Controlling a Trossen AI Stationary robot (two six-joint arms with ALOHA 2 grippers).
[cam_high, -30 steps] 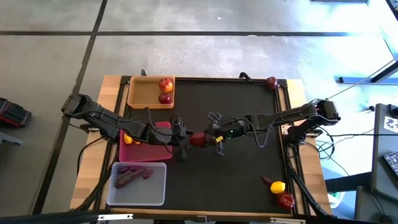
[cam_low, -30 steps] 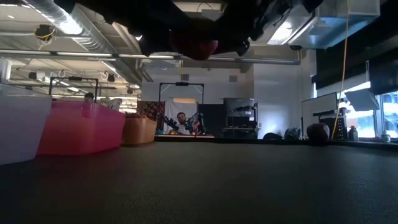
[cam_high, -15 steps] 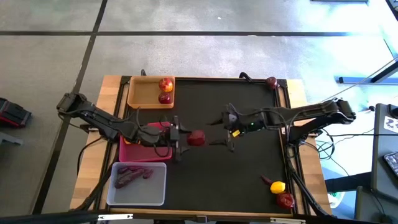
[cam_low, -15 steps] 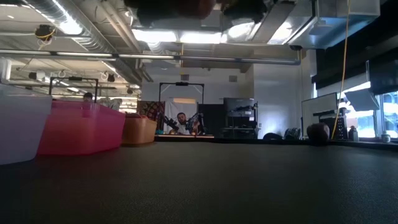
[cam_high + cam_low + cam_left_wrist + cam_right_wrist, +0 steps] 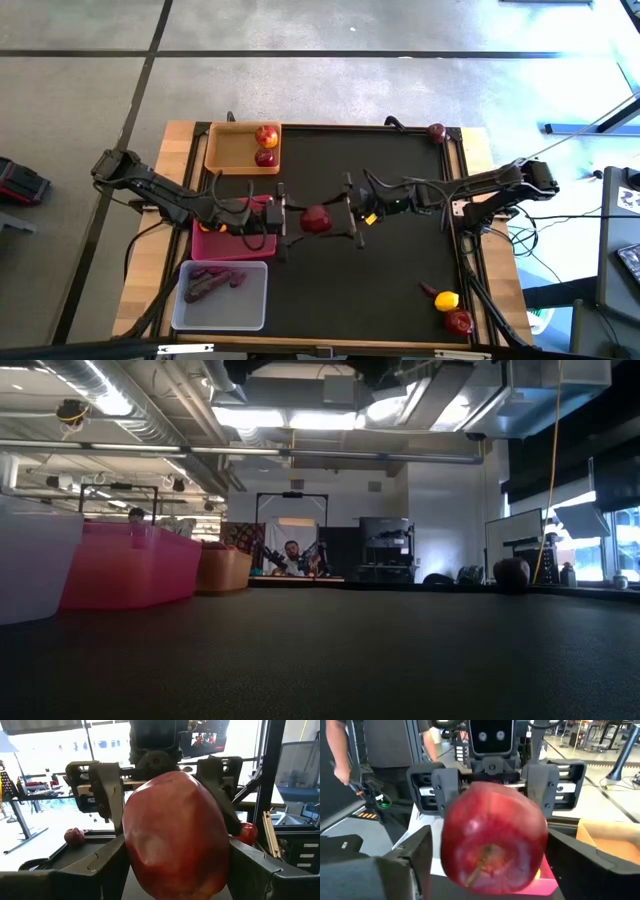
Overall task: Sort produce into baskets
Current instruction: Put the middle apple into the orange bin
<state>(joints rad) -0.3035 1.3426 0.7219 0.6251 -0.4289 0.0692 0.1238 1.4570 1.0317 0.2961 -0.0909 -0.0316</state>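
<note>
Mid-air over the middle of the table, a dark-red apple sat between the two arms, right at a handover. The left gripper had it, fingers pressed against both flanks of the fruit, as the left wrist view showed with the apple filling the frame. The right gripper faced it from the other side with its fingers spread wide either side of the apple and, as far as could be judged, not pressing on it.

That apple looked firm, smooth and glossy, so I judged it fairly light but liable to slip or roll in a two-finger pinch. Best hold was across its widest middle, well clear of the stem end seen in the right wrist view.

Below the left arm lay the magenta-pink tray. The tan tray at the far left corner already held two apples, which made it the likely home for this one. The translucent tray at the near left held the dark-purple roots. Still loose were an apple at the far right corner, plus a lemon and another apple at the near right.
</note>
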